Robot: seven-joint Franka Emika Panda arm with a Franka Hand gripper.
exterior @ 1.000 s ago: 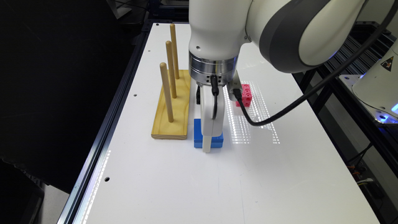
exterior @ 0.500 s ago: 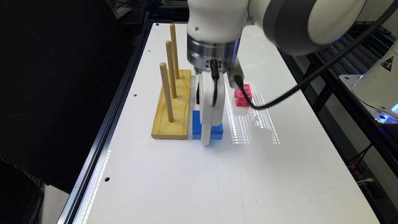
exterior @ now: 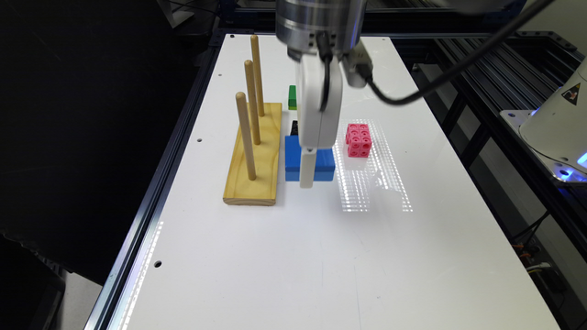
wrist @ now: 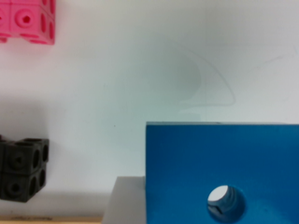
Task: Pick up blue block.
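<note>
The gripper (exterior: 307, 178) body sits right in front of the blue block (exterior: 310, 161) in the exterior view, so the block's middle and its hole are hidden there. The arm itself is cut off past the metal wrist at the frame's edge. The fingers have hold of the block.

The wrist view shows the blue block (wrist: 222, 168) close up, hole visible, cropped at the edge, with a grey bit next to it that I can't identify.

Pose: wrist pointing straight down, a white finger reaching past the block's near side. The block is beside the wooden base (exterior: 255, 156) in the air above the white bench (exterior: 284, 256).

Count: one blue block, three upright pegs (exterior: 246, 135) on one base, one pink cube cluster (exterior: 358, 140), one black cube cluster (wrist: 21, 169), mostly hidden in the exterior view, and one green block (exterior: 292, 97), half hidden.
</note>
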